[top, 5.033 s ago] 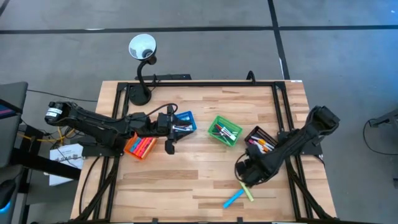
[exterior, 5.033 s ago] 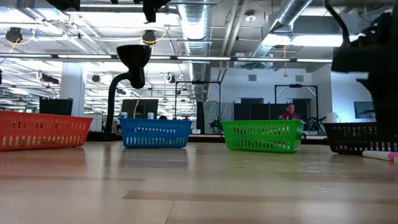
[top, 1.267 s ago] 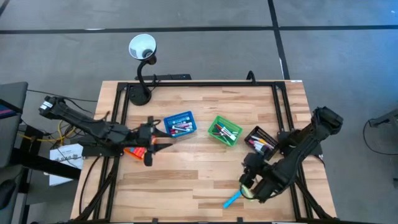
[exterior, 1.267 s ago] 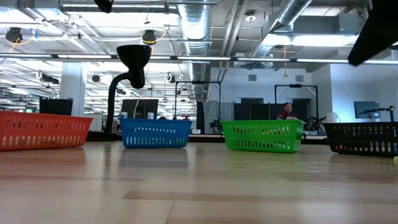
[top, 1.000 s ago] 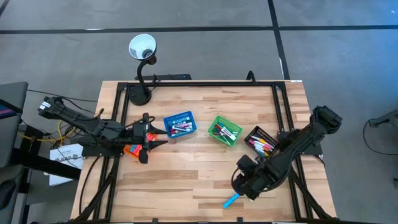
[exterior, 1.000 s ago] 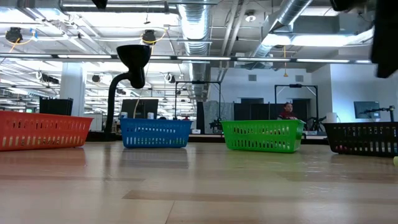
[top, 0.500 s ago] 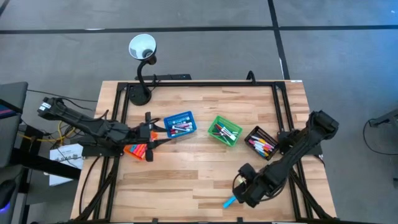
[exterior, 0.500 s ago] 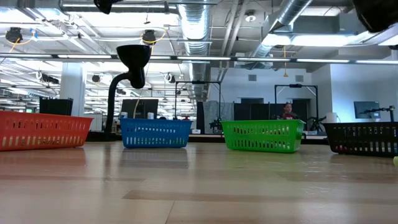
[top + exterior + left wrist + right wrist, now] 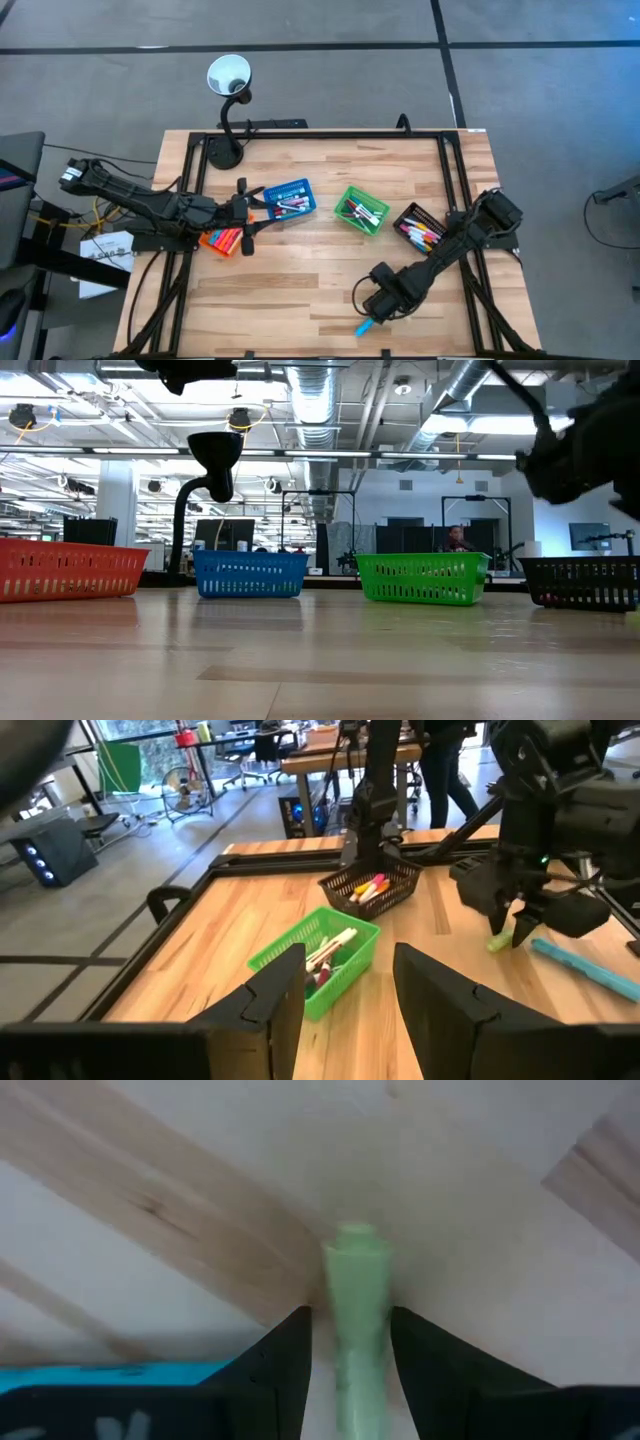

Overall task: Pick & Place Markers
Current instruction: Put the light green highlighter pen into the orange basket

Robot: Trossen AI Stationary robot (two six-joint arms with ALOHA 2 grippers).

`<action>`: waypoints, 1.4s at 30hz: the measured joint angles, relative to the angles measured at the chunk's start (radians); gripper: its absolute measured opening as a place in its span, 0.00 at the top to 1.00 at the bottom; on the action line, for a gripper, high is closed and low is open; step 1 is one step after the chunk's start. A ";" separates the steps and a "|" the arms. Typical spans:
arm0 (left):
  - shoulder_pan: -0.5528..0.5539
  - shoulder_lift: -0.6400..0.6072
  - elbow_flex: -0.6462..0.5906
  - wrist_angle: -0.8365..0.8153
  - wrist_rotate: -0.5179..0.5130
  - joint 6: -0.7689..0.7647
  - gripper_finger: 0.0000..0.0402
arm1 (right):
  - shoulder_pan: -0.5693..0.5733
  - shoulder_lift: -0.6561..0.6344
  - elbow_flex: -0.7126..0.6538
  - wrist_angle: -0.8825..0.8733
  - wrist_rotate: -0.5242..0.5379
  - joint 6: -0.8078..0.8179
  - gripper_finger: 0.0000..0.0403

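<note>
A green marker [image 9: 355, 1295] lies on the wooden table near its front right. My right gripper [image 9: 350, 1350] points straight down over it, open, with one finger on each side of the barrel; I see no touch. The left wrist view shows this gripper [image 9: 512, 928] just above the green marker [image 9: 499, 942]. A blue marker [image 9: 366, 326] lies beside it on the table. More markers fill the blue [image 9: 288, 198], green [image 9: 361, 210] and black [image 9: 420, 228] baskets. My left gripper [image 9: 246, 218] hovers open between the orange basket [image 9: 225, 240] and the blue one.
The four mesh baskets stand in a row across the table's middle, seen from table height as orange [image 9: 70, 570], blue [image 9: 250, 573], green [image 9: 422, 578] and black [image 9: 585, 582]. A lamp on a bent neck [image 9: 229, 75] stands at the far left corner. Bare wood lies along the front.
My right gripper has gone down and a little toward the table's left and near edge, its wrist turning, until its fingers stand around the green marker, which now hides beneath it in the high view. The blue marker has stayed where it was.
</note>
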 joint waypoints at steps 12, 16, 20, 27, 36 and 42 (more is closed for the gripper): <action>0.000 0.000 0.000 0.000 0.000 -0.004 0.63 | -0.057 0.050 0.003 -0.013 -0.043 -0.143 0.78; 0.000 0.000 0.000 0.000 0.000 -0.036 0.63 | -0.079 0.017 0.000 -0.008 -0.042 -0.260 0.86; -0.001 0.000 0.000 0.000 0.001 -0.117 0.63 | -0.113 -0.026 -0.002 0.001 0.081 -0.390 0.85; -0.003 0.000 0.000 0.001 0.039 -0.242 0.63 | -0.191 -0.177 -0.001 0.189 0.367 -0.754 0.83; -0.003 0.015 0.000 0.016 0.113 -0.242 0.63 | -0.233 -0.451 -0.010 0.658 0.644 -1.520 0.83; -0.001 0.132 0.000 0.146 0.116 -0.129 0.63 | -0.254 -0.484 -0.161 0.848 0.625 -1.611 0.83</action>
